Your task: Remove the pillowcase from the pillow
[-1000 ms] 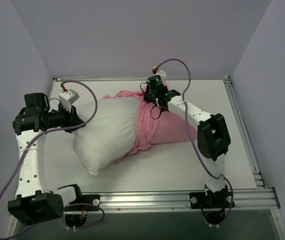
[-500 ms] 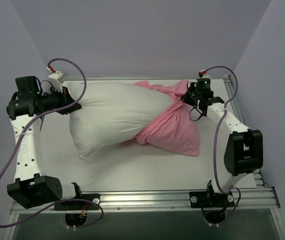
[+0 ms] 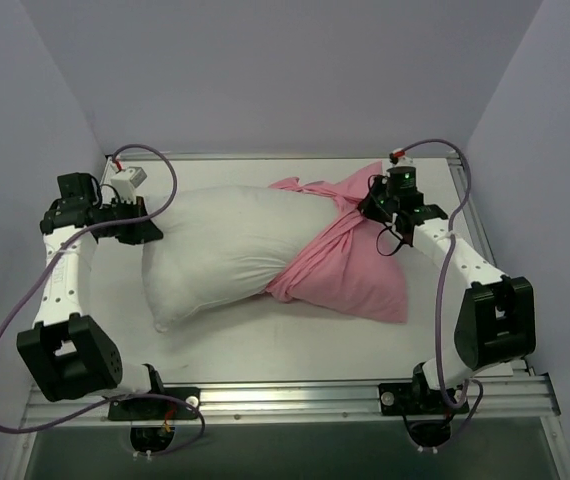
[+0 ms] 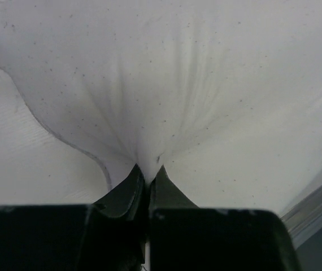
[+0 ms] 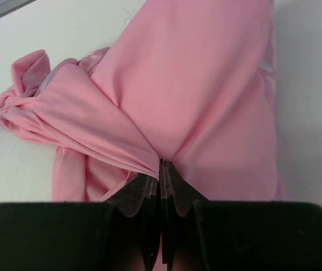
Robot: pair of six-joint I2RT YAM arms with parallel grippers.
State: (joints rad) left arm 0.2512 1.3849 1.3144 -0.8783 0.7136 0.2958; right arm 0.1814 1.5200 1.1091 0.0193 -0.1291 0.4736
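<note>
1. The left arm (image 3: 60, 275) is standing up along the left edge of the table (image 3: 295, 345), its elbow bent near the near-left corner and its wrist turned rightward toward the pillow (image 3: 225, 250).
2. The left gripper (image 4: 148, 172) is pinching a fold of the pillow's white fabric at its far-left corner, with the jaws pressed together on the cloth and creases fanning out from the pinch.
3. The right arm (image 3: 465, 270) is angling from its near-right base out to an elbow by the right edge, then slanting back and leftward.
4. The right gripper (image 5: 161, 164) is clamping a gathered pleat of the pillowcase (image 3: 350, 270) at its far edge, jaws closed tight on the pink cloth.
5. The pillow is lying across the middle of the table, its left part bare.
6. The pillowcase is covering only the pillow's right end, bunching in twisted folds along the bare white part.
</note>
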